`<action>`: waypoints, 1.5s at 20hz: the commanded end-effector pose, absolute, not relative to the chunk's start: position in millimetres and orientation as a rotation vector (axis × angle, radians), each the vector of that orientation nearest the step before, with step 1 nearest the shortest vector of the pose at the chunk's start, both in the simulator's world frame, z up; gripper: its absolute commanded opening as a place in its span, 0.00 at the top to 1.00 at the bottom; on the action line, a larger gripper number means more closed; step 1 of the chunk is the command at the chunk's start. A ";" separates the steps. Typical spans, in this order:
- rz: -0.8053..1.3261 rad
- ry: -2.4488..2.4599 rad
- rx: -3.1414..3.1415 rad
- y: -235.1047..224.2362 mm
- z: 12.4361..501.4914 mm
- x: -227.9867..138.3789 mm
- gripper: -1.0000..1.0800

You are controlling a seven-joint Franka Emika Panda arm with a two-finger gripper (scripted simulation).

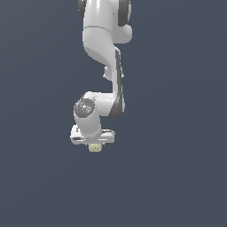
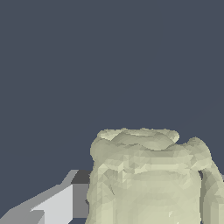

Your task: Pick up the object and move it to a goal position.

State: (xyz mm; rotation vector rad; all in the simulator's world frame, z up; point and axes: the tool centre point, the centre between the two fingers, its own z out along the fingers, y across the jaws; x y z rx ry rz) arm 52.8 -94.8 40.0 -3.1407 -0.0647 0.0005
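Dark backdrop; pincer (image 1: 94, 144) grips object (image 1: 94, 147) (unlabelled).

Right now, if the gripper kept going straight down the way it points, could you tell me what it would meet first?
Most likely the surface below: the pale yellowish-green lump is already held between the fingers, low in the wrist view.

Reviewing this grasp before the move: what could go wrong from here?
1. Slip: the object is a bumpy, rounded lump, so the jaws may bear on only a few high spots. One finger shows beside it; the other is mostly hidden, so a two-sided hold is unconfirmed.
2. Shallow hold: in the exterior view the object pokes out below the gripper; it might drop during a fast move.
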 end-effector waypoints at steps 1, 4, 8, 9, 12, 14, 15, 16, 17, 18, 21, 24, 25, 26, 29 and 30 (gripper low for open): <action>0.000 -0.064 -3.141 -95.1 40.0 52.9 1.00; 0.000 -0.064 -3.141 -93.5 41.4 53.2 1.00; 0.000 -0.064 -3.141 -80.5 52.2 56.3 1.00; 0.000 -0.064 -3.141 -75.2 56.6 57.5 1.00; 0.000 -0.064 -3.141 -55.4 73.2 62.3 1.00; 0.000 -0.065 -3.141 -39.1 86.7 66.2 1.00; 0.000 -0.065 -3.141 -30.4 94.0 68.3 1.00; 0.000 -0.065 -3.141 -21.6 101.4 70.5 1.00; 0.000 -0.065 -3.141 -12.8 108.9 72.8 1.00; 0.000 -0.065 -3.141 -3.8 116.4 75.0 1.00; 0.000 -0.064 -3.142 22.8 139.1 81.9 1.00; 0.000 -0.064 -3.142 49.1 161.3 88.9 1.00; 0.000 -0.064 -3.142 57.8 168.6 91.3 1.00; 0.000 -0.064 -3.142 66.3 175.8 93.7 1.00; 0.000 -0.064 -3.142 91.3 196.8 100.8 1.00; 0.000 -0.064 -3.142 98.9 203.6 103.2 1.00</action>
